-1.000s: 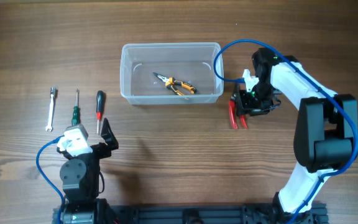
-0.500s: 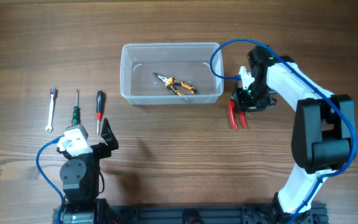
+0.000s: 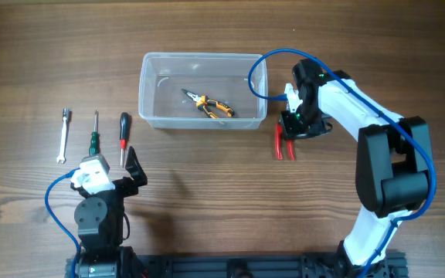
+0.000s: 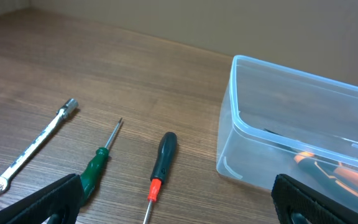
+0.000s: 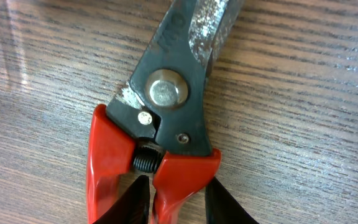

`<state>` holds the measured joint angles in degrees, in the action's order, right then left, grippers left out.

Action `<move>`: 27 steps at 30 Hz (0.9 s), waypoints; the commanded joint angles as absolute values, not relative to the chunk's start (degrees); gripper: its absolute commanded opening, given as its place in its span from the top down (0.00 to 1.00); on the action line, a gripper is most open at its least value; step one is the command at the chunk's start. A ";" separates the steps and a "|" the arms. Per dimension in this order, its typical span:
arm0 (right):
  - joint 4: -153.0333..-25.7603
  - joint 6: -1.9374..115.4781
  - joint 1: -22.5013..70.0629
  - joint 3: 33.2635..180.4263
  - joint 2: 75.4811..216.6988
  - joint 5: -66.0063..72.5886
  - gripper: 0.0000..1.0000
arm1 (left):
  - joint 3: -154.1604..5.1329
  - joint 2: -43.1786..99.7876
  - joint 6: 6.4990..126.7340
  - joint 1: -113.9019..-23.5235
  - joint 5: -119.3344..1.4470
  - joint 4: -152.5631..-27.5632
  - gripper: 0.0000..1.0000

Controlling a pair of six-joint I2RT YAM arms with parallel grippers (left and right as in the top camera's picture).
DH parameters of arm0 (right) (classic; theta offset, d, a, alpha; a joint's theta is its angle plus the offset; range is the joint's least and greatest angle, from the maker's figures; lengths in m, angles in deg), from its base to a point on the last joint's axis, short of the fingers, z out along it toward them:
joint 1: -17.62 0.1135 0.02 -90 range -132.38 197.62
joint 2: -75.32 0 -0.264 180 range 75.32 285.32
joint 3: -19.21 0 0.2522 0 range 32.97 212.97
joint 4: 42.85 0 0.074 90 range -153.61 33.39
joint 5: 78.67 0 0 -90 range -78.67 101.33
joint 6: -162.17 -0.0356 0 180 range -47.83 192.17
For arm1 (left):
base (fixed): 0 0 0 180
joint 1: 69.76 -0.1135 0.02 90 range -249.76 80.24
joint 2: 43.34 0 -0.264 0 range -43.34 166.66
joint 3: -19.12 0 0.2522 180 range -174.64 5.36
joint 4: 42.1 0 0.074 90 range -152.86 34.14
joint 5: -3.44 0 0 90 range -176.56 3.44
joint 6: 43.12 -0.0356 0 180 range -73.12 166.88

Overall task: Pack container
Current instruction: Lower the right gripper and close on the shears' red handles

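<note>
The clear plastic container [image 3: 148,116] stands at the table's middle back and holds orange-handled pliers [image 3: 205,105]. It also shows in the left wrist view [image 4: 229,143]. Red-handled cutters [image 3: 284,144] lie on the table just right of the container. My right gripper [image 3: 293,123] is over them. In the right wrist view its fingers [image 5: 176,199] are closing on one red handle of the cutters [image 5: 166,93]. My left gripper [image 3: 122,174] is open and empty near the front left; a black screwdriver lies on the table ahead of its jaws.
At the left lie a small wrench [image 3: 62,136], a green-handled screwdriver [image 3: 94,135] and a black screwdriver with a red collar [image 3: 123,137]; they show in the left wrist view too: the wrench [image 4: 33,146], the green screwdriver [image 4: 98,165], the black screwdriver [image 4: 161,162].
My right gripper has moved left with the red-handled cutters. The container and the pliers in it have slid left as well. The left arm has not moved.
</note>
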<state>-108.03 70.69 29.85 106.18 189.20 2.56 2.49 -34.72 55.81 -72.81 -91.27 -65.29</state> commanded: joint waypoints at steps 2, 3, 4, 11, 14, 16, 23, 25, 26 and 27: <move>-108.47 69.51 30.20 105.59 190.12 2.58 0.81 | 2.53 -35.03 56.27 -72.59 -91.79 -65.35 0.00; -108.47 69.08 30.20 105.59 190.12 2.58 0.85 | 2.53 -35.03 56.27 -72.59 -91.77 -65.35 0.00; -108.47 69.05 30.20 105.59 190.12 2.56 0.87 | 2.53 -35.03 56.27 -72.59 -91.77 -65.35 0.00; -108.47 68.92 30.20 105.59 190.12 2.56 0.96 | 2.53 -35.03 56.27 -72.59 -91.77 -65.35 0.00; -108.27 67.59 30.20 105.59 190.12 2.56 0.96 | 2.53 -35.03 56.27 -72.59 -91.79 -65.35 0.00; -108.07 67.39 30.20 105.61 190.12 2.54 0.96 | 2.53 -35.03 56.27 -72.59 -91.79 -65.35 0.00; -108.31 67.02 30.06 107.18 189.66 2.54 0.96 | 2.53 -35.03 56.27 -72.59 -91.77 -65.35 0.00; -108.34 66.67 29.91 107.97 189.14 2.56 0.96 | 2.53 -35.03 56.27 -72.59 -91.79 -65.35 0.00; -108.29 66.58 29.76 108.43 188.55 2.56 0.96 | 2.53 -35.03 56.27 -72.59 -91.79 -65.35 0.00; -108.27 66.54 29.63 108.69 188.15 2.56 0.96 | 2.53 -35.03 56.27 -72.59 -91.79 -65.35 0.00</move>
<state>-108.40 68.11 29.85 106.46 189.20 2.41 2.49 -34.72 55.81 -72.81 -91.27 -65.29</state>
